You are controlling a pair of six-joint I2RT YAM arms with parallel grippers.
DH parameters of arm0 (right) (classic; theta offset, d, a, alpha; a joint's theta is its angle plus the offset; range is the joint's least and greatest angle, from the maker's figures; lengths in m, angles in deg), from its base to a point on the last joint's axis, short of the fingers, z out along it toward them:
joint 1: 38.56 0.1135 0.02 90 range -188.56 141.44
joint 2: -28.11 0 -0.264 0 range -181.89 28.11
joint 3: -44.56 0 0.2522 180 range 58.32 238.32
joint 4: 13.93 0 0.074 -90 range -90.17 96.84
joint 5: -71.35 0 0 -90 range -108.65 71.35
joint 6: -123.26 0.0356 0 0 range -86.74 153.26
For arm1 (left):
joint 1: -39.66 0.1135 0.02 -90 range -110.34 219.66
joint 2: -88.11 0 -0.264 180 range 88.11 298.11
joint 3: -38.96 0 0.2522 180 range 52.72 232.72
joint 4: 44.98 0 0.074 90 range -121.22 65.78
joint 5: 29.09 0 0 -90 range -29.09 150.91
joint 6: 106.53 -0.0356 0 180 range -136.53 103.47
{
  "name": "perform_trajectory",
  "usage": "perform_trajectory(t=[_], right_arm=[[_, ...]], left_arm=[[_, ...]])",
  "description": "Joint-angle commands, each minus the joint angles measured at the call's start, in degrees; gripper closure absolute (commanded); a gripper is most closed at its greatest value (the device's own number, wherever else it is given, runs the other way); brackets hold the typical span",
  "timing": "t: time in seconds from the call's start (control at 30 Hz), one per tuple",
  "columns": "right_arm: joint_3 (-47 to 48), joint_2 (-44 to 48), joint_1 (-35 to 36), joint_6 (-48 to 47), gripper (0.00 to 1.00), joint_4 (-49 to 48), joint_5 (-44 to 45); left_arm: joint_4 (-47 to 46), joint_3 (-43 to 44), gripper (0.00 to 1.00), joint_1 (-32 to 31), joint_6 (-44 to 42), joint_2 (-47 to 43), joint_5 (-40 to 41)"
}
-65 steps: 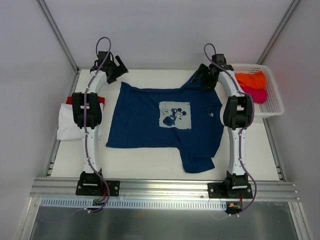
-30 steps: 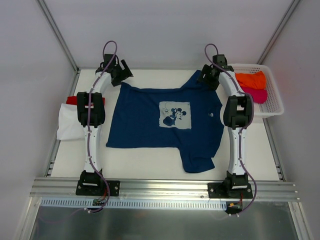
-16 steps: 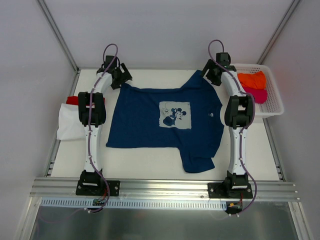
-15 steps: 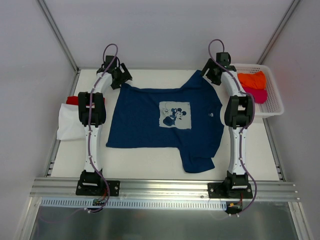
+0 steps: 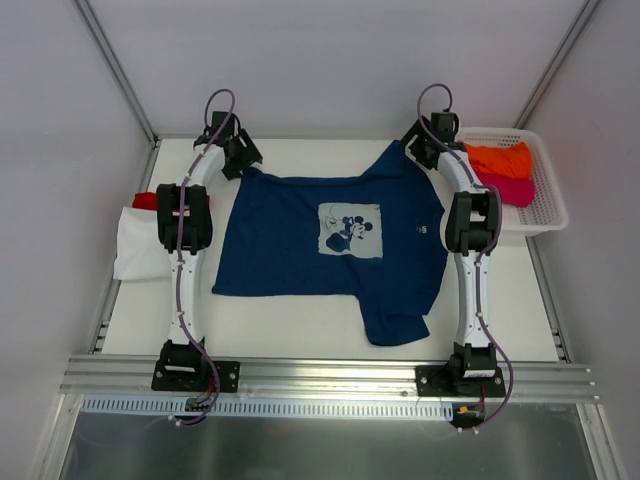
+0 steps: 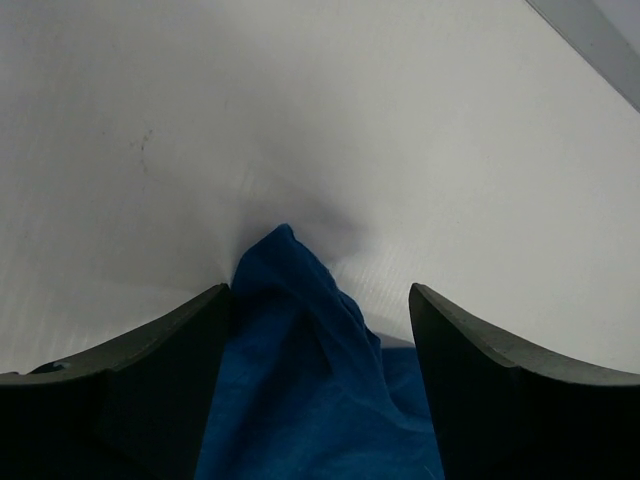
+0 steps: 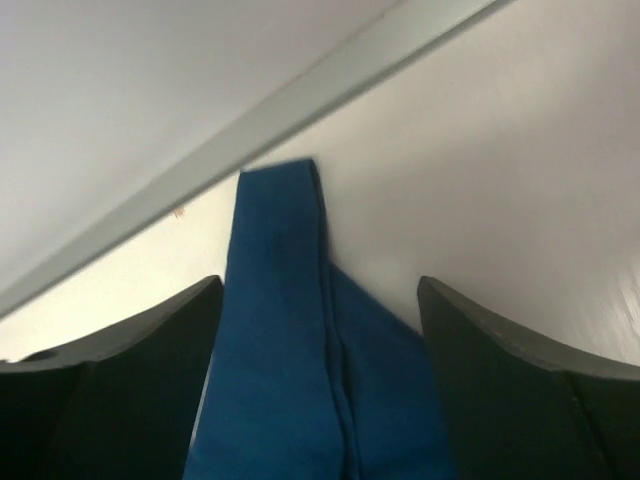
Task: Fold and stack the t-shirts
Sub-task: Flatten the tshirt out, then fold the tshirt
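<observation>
Tee far corners now lie between the jaws on both sides: left gripper open around a bunched tip, right gripper open, having edged farther over a folded strip. Neither grips yet; pinching seems next.

We count five cloth tees (navy blue tee, white tee, red tee, orange tee, magenta tee), one white plastic mesh basket, two robot arms.

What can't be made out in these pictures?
Top view: red shirt, largely hidden by the left arm.
Top view: pink shirt, half covered by the orange shirt in the basket.
Wrist views: most of the blue shirt, cut off by the bottom edge.
</observation>
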Motion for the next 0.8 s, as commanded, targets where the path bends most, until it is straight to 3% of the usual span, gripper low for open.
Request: perform_trajectory(t=[0.0, 0.23, 0.37, 0.67, 0.73, 0.77], right_arm=[[2.7, -3.5, -0.8, 6.7, 0.20, -3.4, -2.3], [2.9, -5.0, -0.4, 10.8, 0.26, -6.9, -2.9], [3.8, -7.2, -0.5, 15.1, 0.41, -8.4, -5.8], [3.7, -8.4, 1.5, 16.8, 0.48, -8.6, -12.7], [3.5, -7.8, 1.8, 16.3, 0.53, -8.0, -13.1], [3.4, -7.5, 2.2, 15.6, 0.62, -7.8, -13.0]], left_arm=[[3.1, 1.9, 0.27, -0.8, 2.0, 1.2, 0.8], [3.4, 2.1, 0.31, -0.8, 2.9, 1.8, 0.8], [3.8, 2.1, 0.33, -0.8, 2.9, 2.1, 0.8], [4.1, 2.3, 0.36, -0.7, 2.8, 2.3, 0.8], [4.2, 2.4, 0.38, -0.8, 3.1, 2.3, 0.7], [4.1, 2.5, 0.40, -0.8, 3.1, 2.5, 0.6]])
